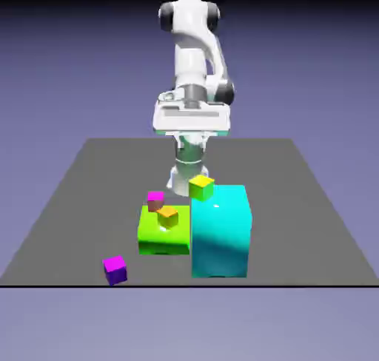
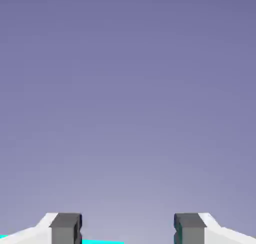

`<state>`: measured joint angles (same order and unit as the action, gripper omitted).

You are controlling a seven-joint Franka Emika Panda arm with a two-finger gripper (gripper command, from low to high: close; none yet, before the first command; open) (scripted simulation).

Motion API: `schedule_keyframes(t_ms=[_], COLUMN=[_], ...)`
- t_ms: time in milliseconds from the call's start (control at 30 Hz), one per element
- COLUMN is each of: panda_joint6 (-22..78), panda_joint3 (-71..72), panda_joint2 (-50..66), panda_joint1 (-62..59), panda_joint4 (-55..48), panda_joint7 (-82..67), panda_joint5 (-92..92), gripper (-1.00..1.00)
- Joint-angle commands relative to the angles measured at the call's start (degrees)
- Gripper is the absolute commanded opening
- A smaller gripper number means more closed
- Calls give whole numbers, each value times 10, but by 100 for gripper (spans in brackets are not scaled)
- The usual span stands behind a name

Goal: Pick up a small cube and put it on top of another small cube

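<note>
The small cube (image 1: 114, 269), magenta on top with violet-purple sides, lies alone on the grey table (image 1: 66, 204) near its front edge, at the exterior view's left. My gripper (image 1: 191, 124) hangs high at the back, well above and behind all the blocks, far from that cube. In the hand view my gripper (image 2: 127, 229) is open, its two grey fingertips (image 2: 65, 228) wide apart with nothing between them. That view shows only the plain backdrop; the small cube is out of it.
A tall cyan block (image 1: 220, 232) stands mid-table, with a thin strip of the cyan block (image 2: 100, 242) at the hand view's bottom. A green block (image 1: 161, 234) adjoins it, carrying an orange cube (image 1: 168, 217). A pink-topped brownish cube (image 1: 155, 200) sits behind, and a yellow-green cube (image 1: 200, 186) sits on the cyan block.
</note>
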<state>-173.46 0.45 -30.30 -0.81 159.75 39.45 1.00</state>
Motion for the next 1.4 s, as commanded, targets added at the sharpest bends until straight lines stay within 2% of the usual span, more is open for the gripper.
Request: schedule_keyframes(t_ms=[0, 833, 900, 1100, 1133, 1367], panda_joint6=[5, 118, 121, 49, 49, 128], panda_joint3=[4, 96, 99, 113, 113, 94], panda_joint2=[20, 508, 522, 635, 635, 510], panda_joint1=[-12, -323, -332, -332, -332, -321], panda_joint4=[-10, -270, -278, -320, -320, -274], panda_joint7=[-25, -648, -666, -683, -683, -657], panda_joint5=[8, 216, 222, 232, 232, 217], gripper=[0, 0, 0, 0, -100, -100])
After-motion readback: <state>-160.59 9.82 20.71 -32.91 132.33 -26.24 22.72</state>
